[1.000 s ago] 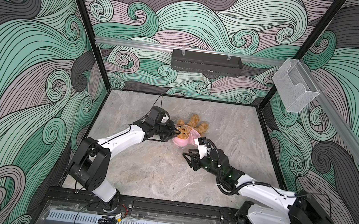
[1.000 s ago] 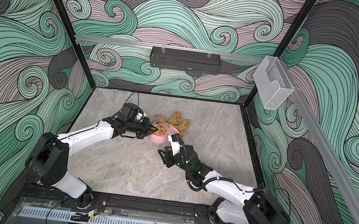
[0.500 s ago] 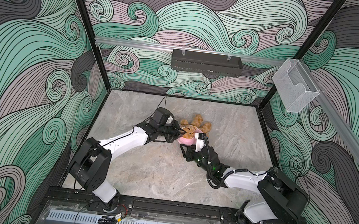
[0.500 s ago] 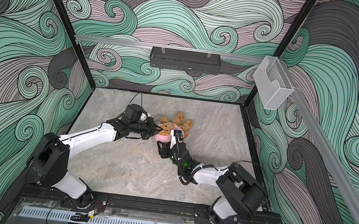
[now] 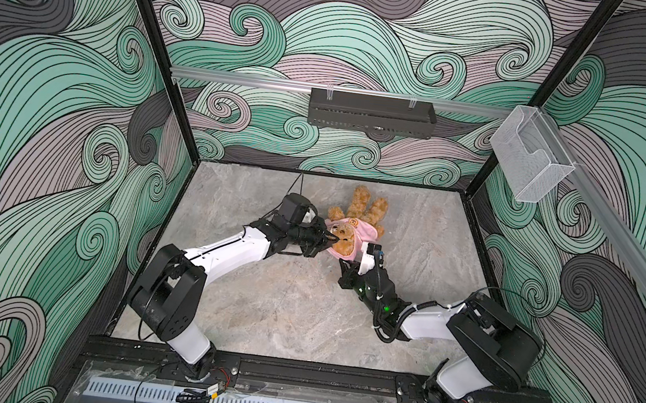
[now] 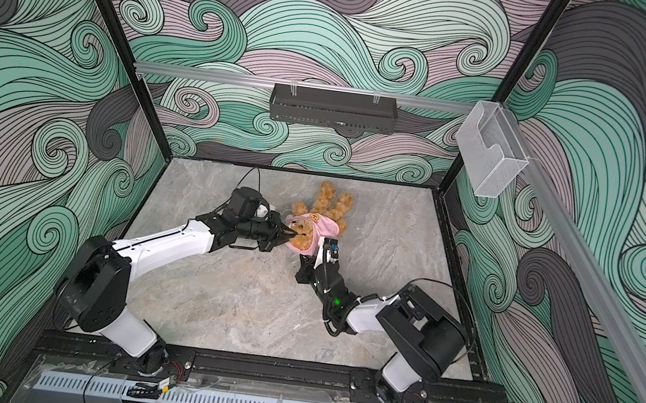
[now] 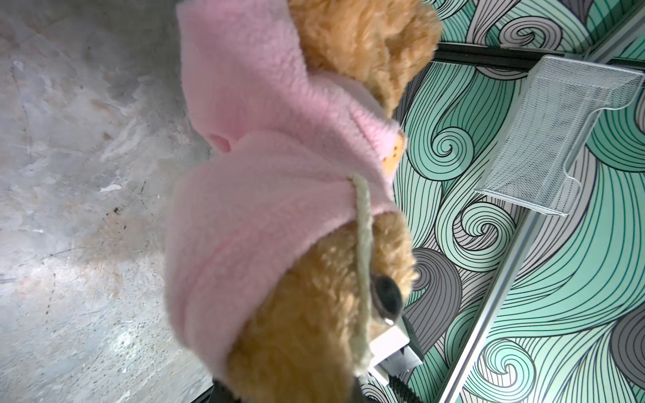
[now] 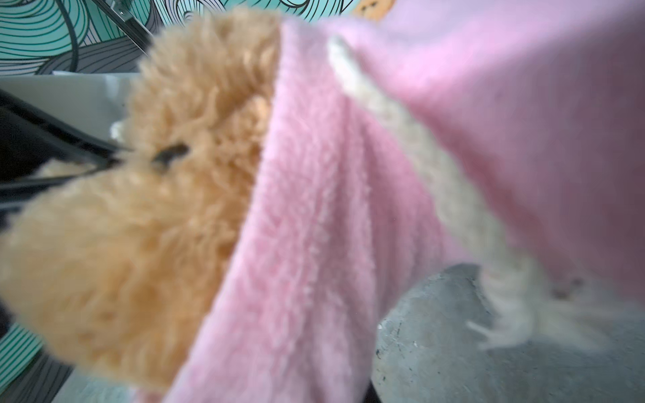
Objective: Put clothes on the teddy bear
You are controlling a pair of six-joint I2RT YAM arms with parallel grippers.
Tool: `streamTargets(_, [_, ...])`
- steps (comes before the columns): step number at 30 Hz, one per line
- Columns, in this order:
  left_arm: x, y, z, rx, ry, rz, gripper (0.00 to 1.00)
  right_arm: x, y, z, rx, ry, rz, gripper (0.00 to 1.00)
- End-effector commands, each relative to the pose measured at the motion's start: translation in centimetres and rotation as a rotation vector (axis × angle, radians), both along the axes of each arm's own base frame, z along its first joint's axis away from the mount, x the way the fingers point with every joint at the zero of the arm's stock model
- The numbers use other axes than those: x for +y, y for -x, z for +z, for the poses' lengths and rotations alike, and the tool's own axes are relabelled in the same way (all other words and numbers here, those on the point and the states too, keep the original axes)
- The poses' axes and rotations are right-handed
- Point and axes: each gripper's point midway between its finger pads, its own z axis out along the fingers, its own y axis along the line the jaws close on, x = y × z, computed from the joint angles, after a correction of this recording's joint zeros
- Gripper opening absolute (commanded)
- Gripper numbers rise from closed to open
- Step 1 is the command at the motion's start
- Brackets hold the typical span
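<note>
The teddy bear [image 5: 358, 205] is held up off the floor with its legs toward the back wall and its golden-brown head [image 6: 302, 239] toward the front. A pink fleece garment [image 5: 359, 232] with an orange bear-face patch wraps its body and frames its head [image 7: 303, 331]. My left gripper [image 5: 326, 238] comes in from the left and is shut on the fur of the bear's face; its black fingers [image 8: 69, 157] show in the right wrist view. My right gripper [image 5: 348, 261] sits at the garment's [image 8: 314, 244] near hem, shut on the pink fleece, its jaws hidden under it.
A white wire-mesh holder [image 5: 528, 156] hangs on the right wall rail, and a black tray [image 5: 370, 113] hangs on the back rail. Grey marble floor [image 5: 280, 297] spreads in front of the bear. Black frame posts stand at the back corners.
My right gripper has reached forward to the garment's near hem and closed on it. The left gripper has stayed shut on the bear, shifting it slightly right.
</note>
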Motion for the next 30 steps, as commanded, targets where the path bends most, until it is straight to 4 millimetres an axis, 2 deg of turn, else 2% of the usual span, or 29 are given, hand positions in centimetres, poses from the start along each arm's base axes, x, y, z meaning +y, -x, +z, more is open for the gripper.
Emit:
streamTargets(1, [-0.3,-1.3,6.5,-0.109,0.12,-0.035,0.0,-6.1,0.0,-6.4,0.114,0.206,-0.147,0.04])
streamTargets(4, [-0.1,-1.1,6.8,-0.103,0.124,-0.054,0.0,-7.5,-0.2,-7.4,0.126,0.237,-0.16,0.06])
streamTargets(7, [0.0,-0.9,6.9,-0.1,0.119,-0.074,0.0,-7.7,-0.3,-7.7,0.124,0.246,-0.138,0.09])
streamTargets(19, [0.7,-0.8,6.8,-0.099,0.111,-0.088,0.0,-8.9,-0.3,-7.1,0.103,0.298,-0.086,0.15])
streamTargets(22, [0.7,-0.8,6.5,-0.096,0.11,-0.089,0.0,-6.7,0.5,-5.6,0.069,0.259,0.051,0.22])
streamTargets(25, [0.6,-1.2,6.6,-0.098,0.123,-0.078,0.0,-3.3,2.3,-3.4,0.05,0.135,0.208,0.31])
streamTargets(28, [0.5,-1.5,6.5,-0.093,0.132,-0.063,0.0,0.0,4.1,-1.1,0.024,0.044,0.291,0.42])
streamTargets(30, [0.4,-1.6,6.6,-0.094,0.143,-0.055,0.0,1.5,4.4,0.2,0.011,-0.017,0.294,0.49])
